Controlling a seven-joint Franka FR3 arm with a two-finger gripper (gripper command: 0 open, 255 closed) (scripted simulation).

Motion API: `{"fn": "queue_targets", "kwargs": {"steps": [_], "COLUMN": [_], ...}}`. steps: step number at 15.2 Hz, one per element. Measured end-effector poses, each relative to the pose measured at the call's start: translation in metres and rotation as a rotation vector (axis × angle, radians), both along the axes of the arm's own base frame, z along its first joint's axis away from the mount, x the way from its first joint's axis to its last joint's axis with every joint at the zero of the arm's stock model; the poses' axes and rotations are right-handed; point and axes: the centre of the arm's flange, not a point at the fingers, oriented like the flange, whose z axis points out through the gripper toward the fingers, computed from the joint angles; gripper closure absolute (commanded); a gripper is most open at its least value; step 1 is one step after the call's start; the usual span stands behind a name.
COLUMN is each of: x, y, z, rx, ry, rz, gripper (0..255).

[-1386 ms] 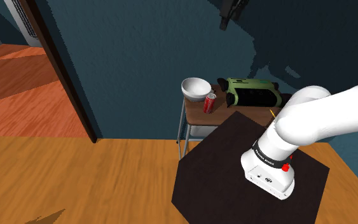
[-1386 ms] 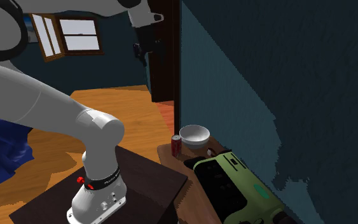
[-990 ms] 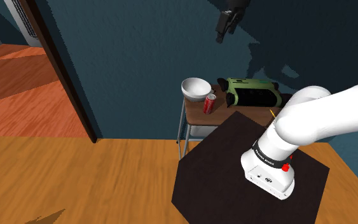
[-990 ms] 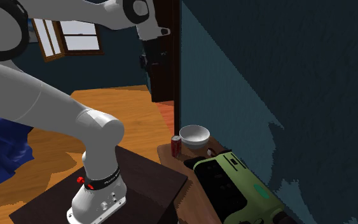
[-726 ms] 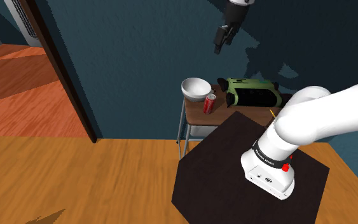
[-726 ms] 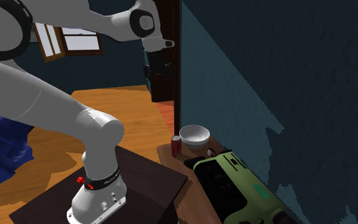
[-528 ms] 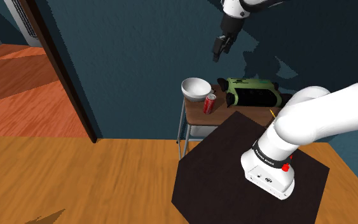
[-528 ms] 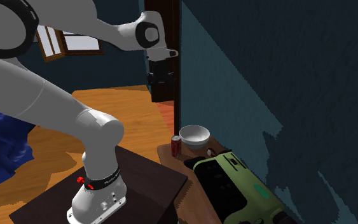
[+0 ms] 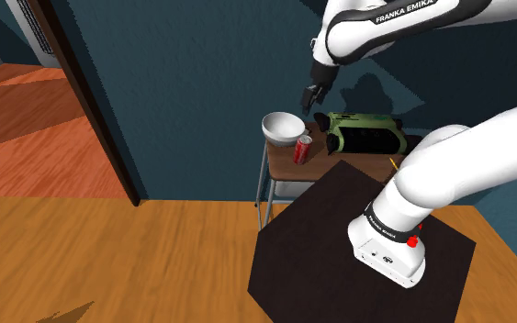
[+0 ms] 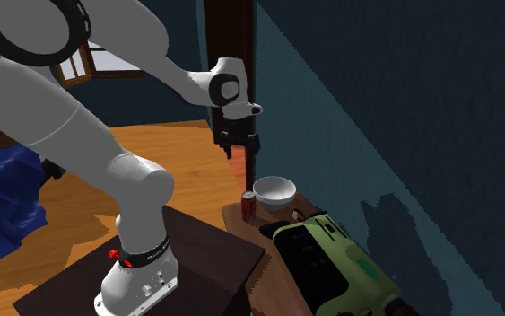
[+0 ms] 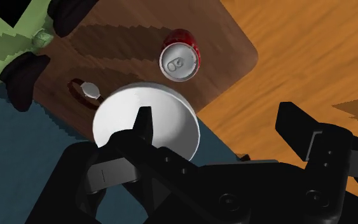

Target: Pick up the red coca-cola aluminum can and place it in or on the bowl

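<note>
A red can (image 9: pixel 303 149) with a silver top stands upright on a small wooden side table (image 9: pixel 319 168), just in front of a white bowl (image 9: pixel 283 127). My black gripper (image 9: pixel 310 94) hangs open in the air above them, holding nothing. In the second exterior view the gripper (image 10: pixel 241 153) is well above the bowl (image 10: pixel 274 190) and the can (image 10: pixel 249 206). Looking down from the wrist, the can (image 11: pixel 180 61) lies beyond the bowl (image 11: pixel 171 118). One of my fingers (image 11: pixel 144 124) overlaps the bowl, and the gripper (image 11: pixel 219 124) stands wide apart.
A green and black boxy appliance (image 9: pixel 366 131) lies on the table beside the bowl, against the dark teal wall. A small grey round piece (image 11: pixel 89 89) sits between appliance and bowl. The black-topped stand (image 9: pixel 320 248) is near the table; wooden floor lies around.
The arm has swung down from high against the wall, bringing the gripper to just above the bowl and can. The fingers stayed open; can and bowl have not moved.
</note>
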Motion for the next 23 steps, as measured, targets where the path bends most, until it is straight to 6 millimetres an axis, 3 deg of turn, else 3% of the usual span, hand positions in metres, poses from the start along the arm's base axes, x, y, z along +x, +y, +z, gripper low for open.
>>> {"fn": "queue_targets", "kwargs": {"steps": [10,18,23], "x": [0.01,0.009,0.008], "y": [-0.034,-0.037,-0.037], "z": [-0.128,-0.174,-0.178], "rx": [0.046,0.049,0.049], "ry": [0.05,0.053,0.053], "rz": [-0.022,-0.024,-0.024], "gripper": [0,0,0]}}
